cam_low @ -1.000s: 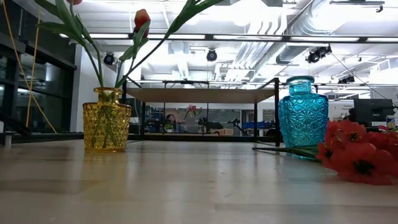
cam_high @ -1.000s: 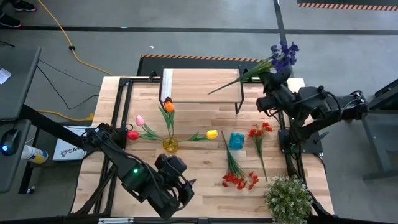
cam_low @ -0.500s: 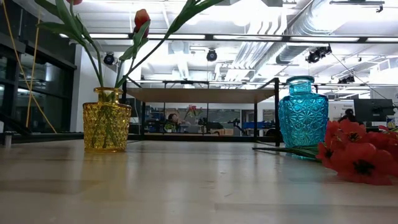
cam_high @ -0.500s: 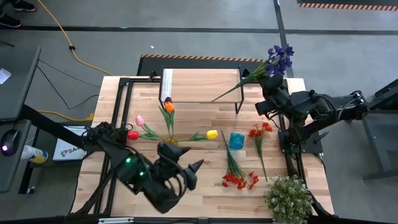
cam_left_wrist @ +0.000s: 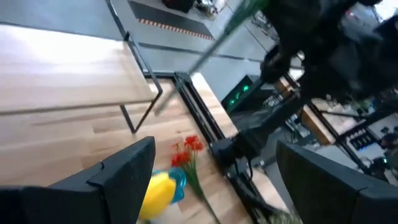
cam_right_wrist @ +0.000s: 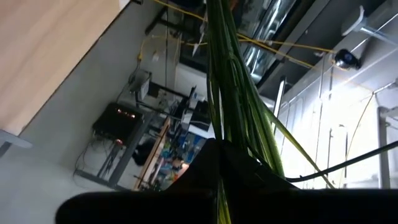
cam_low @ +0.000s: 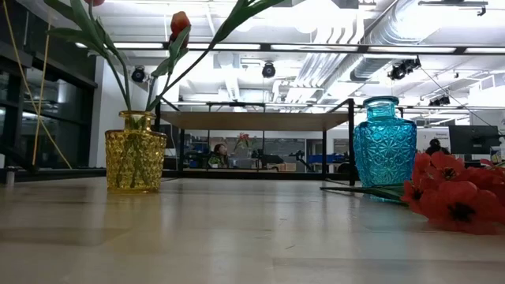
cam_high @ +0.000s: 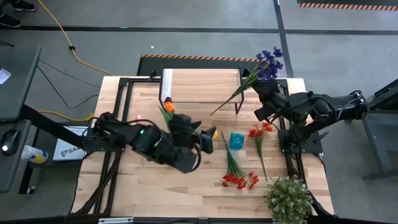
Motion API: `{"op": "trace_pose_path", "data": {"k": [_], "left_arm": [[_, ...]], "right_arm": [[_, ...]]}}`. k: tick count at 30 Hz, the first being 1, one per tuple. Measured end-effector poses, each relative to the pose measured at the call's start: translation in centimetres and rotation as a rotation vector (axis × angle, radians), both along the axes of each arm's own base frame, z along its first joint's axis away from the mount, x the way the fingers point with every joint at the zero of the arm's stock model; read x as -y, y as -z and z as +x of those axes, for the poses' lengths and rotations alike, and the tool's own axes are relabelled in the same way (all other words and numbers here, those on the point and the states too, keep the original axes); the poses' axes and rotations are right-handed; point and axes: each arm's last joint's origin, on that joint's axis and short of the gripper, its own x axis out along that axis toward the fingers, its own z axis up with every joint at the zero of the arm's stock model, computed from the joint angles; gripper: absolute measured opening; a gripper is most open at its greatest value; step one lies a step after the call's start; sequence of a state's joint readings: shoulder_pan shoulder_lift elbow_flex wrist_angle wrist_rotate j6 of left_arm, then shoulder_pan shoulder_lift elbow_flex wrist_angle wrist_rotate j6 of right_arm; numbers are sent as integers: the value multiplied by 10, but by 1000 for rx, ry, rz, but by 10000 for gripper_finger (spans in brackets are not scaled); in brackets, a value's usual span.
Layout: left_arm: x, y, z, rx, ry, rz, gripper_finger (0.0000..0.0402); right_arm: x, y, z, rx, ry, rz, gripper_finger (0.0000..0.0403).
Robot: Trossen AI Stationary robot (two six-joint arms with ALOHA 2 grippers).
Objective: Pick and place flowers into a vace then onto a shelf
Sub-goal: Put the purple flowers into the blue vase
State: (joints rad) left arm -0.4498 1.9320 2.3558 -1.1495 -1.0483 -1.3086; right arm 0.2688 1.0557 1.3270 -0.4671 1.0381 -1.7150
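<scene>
My right gripper (cam_high: 257, 93) is shut on a purple spray (cam_high: 268, 62), held in the air over the right end of the shelf (cam_high: 199, 86). My left gripper (cam_high: 208, 142) (cam_left_wrist: 217, 186) hangs open and empty above the table's middle, beside the blue vase (cam_high: 236, 140) (cam_low: 384, 142). The left arm hides the yellow vase in the high view. In the low view that yellow vase (cam_low: 136, 150) stands upright with tulip stems in it. An orange tulip (cam_high: 168, 107) and a yellow tulip (cam_left_wrist: 155, 193) show. Red sprays (cam_high: 236, 177) (cam_high: 258, 134) lie flat on the table. My right gripper pinches the purple spray's bundle of green stems (cam_right_wrist: 231, 124) between its two fingers, nearer the blossom end than the cut end. The fingers lie across the stems. The spray is lifted clear and slants, blossoms toward the far right, cut end (cam_high: 212, 113) over the shelf's near right corner.
A bushy green potted plant (cam_high: 288, 198) stands at the near right corner. Black frame rails run along the table's left (cam_high: 118, 118) and right (cam_high: 289, 155) sides. Bare wood lies along the near edge (cam_high: 186, 199).
My left gripper has risen from the near edge and swung toward the table's far right, over the yellow vase, rolling as it went; it stays open. My right gripper has turned in place, so the purple spray's cut end has swung toward the near edge.
</scene>
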Motion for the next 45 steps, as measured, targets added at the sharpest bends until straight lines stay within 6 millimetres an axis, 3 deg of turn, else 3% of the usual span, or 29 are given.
{"op": "trace_pose_path", "data": {"k": [27, 45], "left_arm": [[-97, -8, 25, -102, 96, -122, 365], [-104, -20, 36, -45, 281, -55, 365]], "right_arm": [[-22, 0, -4, -9, -119, -10, 0], [-29, 4, 3, -36, -258, 8, 0]]}}
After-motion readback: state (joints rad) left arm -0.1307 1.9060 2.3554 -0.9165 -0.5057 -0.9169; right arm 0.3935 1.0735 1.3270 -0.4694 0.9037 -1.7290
